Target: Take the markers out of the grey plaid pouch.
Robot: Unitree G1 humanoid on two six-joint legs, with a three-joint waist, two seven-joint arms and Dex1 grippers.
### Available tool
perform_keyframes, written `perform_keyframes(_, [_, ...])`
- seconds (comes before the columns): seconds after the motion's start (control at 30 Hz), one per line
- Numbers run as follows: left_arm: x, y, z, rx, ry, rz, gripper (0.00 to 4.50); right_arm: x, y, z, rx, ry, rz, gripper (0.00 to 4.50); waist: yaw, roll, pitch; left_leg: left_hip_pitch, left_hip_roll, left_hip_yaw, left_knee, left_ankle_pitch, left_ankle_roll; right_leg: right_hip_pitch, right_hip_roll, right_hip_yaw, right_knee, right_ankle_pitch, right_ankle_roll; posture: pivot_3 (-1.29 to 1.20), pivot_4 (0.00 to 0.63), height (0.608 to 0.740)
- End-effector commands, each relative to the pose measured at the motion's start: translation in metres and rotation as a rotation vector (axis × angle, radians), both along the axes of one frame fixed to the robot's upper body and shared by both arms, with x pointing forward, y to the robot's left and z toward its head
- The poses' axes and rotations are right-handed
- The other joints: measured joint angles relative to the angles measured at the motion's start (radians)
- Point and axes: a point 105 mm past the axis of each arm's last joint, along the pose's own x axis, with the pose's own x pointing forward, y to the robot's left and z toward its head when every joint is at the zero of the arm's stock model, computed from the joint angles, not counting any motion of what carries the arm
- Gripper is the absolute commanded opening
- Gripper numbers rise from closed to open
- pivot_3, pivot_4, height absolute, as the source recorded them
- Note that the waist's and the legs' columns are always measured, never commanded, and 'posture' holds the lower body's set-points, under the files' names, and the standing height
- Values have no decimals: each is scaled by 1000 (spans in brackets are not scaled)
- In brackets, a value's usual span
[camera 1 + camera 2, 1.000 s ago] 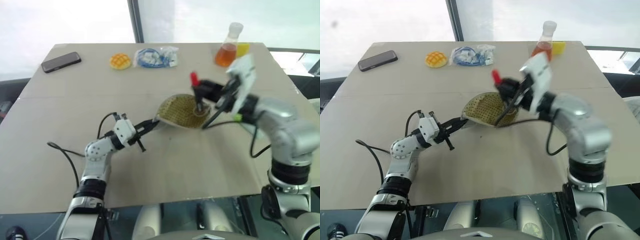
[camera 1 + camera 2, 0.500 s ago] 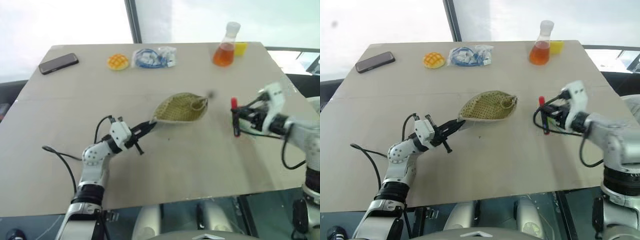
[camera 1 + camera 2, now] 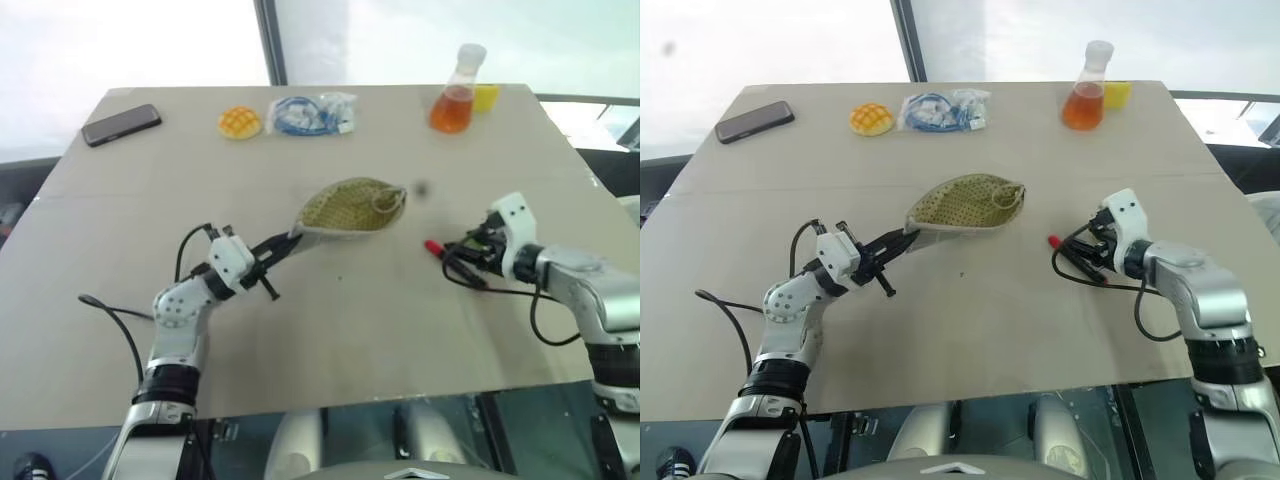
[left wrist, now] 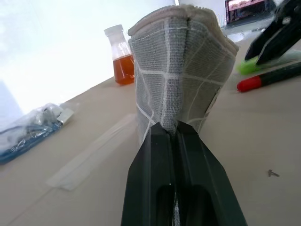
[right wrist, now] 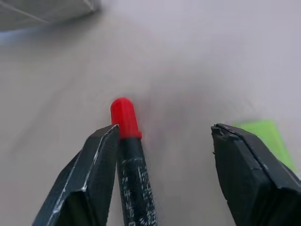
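Note:
The grey plaid pouch [image 3: 350,205] hangs tilted just above the table's middle, its mouth open and the yellowish lining showing. My left gripper [image 3: 282,244] is shut on the pouch's near corner [image 4: 181,66]. A marker [image 3: 433,246] with a red end and dark body lies on the table to the right of the pouch. My right gripper [image 5: 164,132] stands open low over it. The marker [image 5: 127,141] rests beside one finger, not clamped. A green stick-like thing [image 5: 258,129] lies on the table by the other finger.
At the table's far edge stand a flask of orange liquid [image 3: 452,100] with a yellow block [image 3: 486,96] behind it. A clear bag of blue cable [image 3: 312,113], a round yellow bun-like toy [image 3: 240,122] and a black phone [image 3: 122,124] lie there too. Bare tabletop lies between my arms.
My right arm swung down and to the right from above the pouch, carrying the marker. Its gripper has opened and the marker now lies on the table. The left gripper and pouch shifted slightly left.

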Motion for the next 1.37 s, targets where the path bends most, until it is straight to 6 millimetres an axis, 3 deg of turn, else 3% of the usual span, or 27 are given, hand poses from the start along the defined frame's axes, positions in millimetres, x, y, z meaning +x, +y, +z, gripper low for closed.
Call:
perform_keyframes(0.03, [9, 56, 47, 162, -244, 211, 0, -29, 23, 35, 4, -160, 134, 3256, -2, -1, 0, 0, 1, 0, 0, 0, 0, 0, 1, 0, 0, 0, 0, 0, 150, 740])
perform_keyframes(0.2, [13, 83, 48, 342, -280, 275, 0, -47, 44, 30, -3, -159, 212, 3256, 0, 0, 0, 1, 3, 3, -1, 0, 0, 0, 1, 1, -1, -1, -2, 0, 150, 740])
perform_keyframes(0.4, [20, 73, 15, 434, -142, 168, 0, -50, 58, 19, 5, -134, 261, 3256, 10, -1, 0, 0, 3, 2, 0, 0, -1, 0, 1, 0, -1, -1, -3, 0, 150, 740])
perform_keyframes(0.5, [22, 75, 17, 400, -123, 171, 963, -51, 57, 16, 16, -126, 261, 3302, 7, -1, 0, 0, 4, 3, 0, 0, -1, 0, 1, 0, -1, -1, -3, 0, 150, 740])
perform_keyframes(0.63, [17, 76, 22, 258, -45, 134, 2701, -57, 52, 9, -3, -118, 265, 3302, 7, -1, 0, 0, 4, 2, -1, 0, -1, 0, 2, 0, -1, 0, -1, 0, 150, 740])
perform_keyframes(0.73, [-8, 61, 24, 69, 94, -26, 2701, -69, 47, 4, -10, -114, 268, 3302, -4, -1, 0, 0, 4, 3, -2, 0, -1, 0, 1, 1, -1, 0, -1, 0, 150, 740])
perform_keyframes(0.8, [-35, 36, 25, -35, 180, -132, 2701, -75, 41, -5, -37, -103, 240, 3302, -12, -1, 0, 0, 5, 4, -2, -1, -2, 0, 1, 3, -1, 1, 0, 0, 150, 740])
perform_keyframes(0.97, [-70, -3, 13, -198, 401, -159, 2701, -92, 14, -22, -73, -70, 142, 3302, 4, 0, -1, 2, 7, 3, 0, -2, -2, 1, 2, 2, 0, -1, -4, 0, 150, 740])
perform_keyframes(1.1, [-79, 3, 1, -219, 513, -65, 2741, -115, -11, -25, -107, -39, 65, 4435, 6, 0, -1, 3, 7, 9, 2, -4, -6, 1, -1, 2, -1, -2, -2, 0, 150, 740])
perform_keyframes(1.23, [-86, 16, -2, -184, 574, -10, 2741, -140, -38, -31, -179, 5, -29, 4435, 6, -2, -2, 3, 7, 9, 3, -5, -7, 1, -1, 2, -1, -4, 0, 0, 150, 740])
perform_keyframes(1.37, [-88, 19, -7, -146, 601, -10, 2741, -150, -44, -36, -193, 28, -37, 4435, 6, -1, -3, 3, 7, 10, 3, -5, -7, 0, -2, 2, -1, -4, 0, 0, 150, 740])
